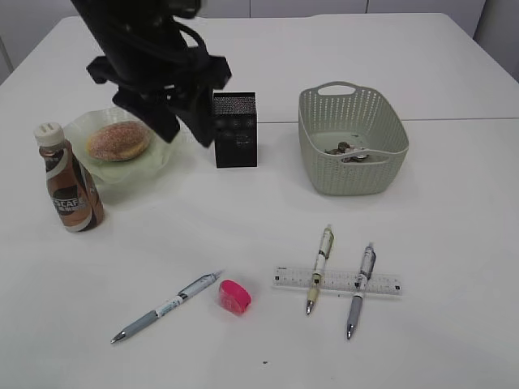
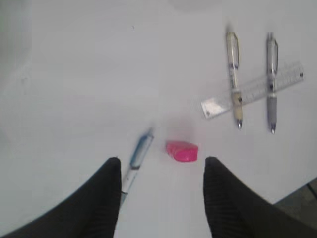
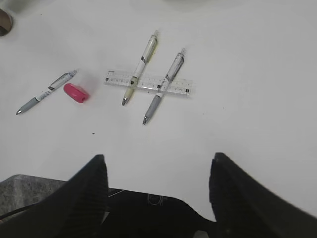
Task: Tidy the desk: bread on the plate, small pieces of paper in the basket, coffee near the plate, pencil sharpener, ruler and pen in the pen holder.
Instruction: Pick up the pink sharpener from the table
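Bread [image 1: 118, 140] lies on the green plate [image 1: 154, 159] at the left side of the white worktop [image 1: 454, 73], and the coffee [image 1: 69, 182] bottle stands upright just beside the plate, in front of it on the left. Right of the plate stands the black pen holder [image 1: 235, 130], upright. Further right is the basket [image 1: 351, 139], and the small pieces of paper [image 1: 349, 151] lie on its bottom.

Nearer to the front edge, the ruler [image 1: 336, 281] lies flat, and two pens lie across it: a yellowish pen [image 1: 319, 268] on the left and a grey pen [image 1: 361, 288] on the right. Well apart from them to the left lies a third pen [image 1: 166, 307], slanted, and the pink pencil sharpener [image 1: 234, 296] is just beside its upper end.

Left pincer [image 1: 174, 126] hangs in the air above the third pen and the sharpener. In the left wrist view its two black fingers [image 2: 106, 198] stand apart with nothing between them, and the sharpener is seen on the worktop beyond them. Right pincer [image 3: 157, 171] is also open and empty; it looks down at the ruler and pens from a distance.
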